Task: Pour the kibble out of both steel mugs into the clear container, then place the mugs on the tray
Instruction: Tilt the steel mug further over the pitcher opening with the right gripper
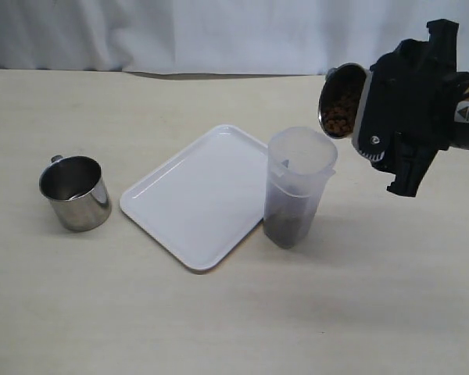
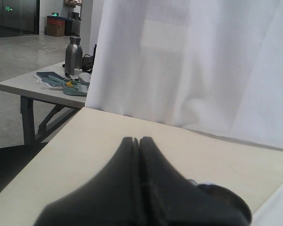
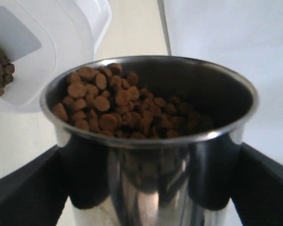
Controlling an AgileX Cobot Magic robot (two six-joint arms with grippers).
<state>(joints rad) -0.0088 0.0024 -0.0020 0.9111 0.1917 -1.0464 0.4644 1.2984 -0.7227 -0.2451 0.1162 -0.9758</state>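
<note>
Kibble (image 3: 113,103) fills the tilted steel mug (image 3: 155,169), half hidden by right pincer (image 1: 366,117).

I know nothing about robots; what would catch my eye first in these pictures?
A tilted mug full of brown kibble, gripped in the right arm's black jaws, hangs at the right, up by the mouth of the container, which holds some kibble at its bottom. A second mug, apparently empty, stands left of the white tray.
</note>
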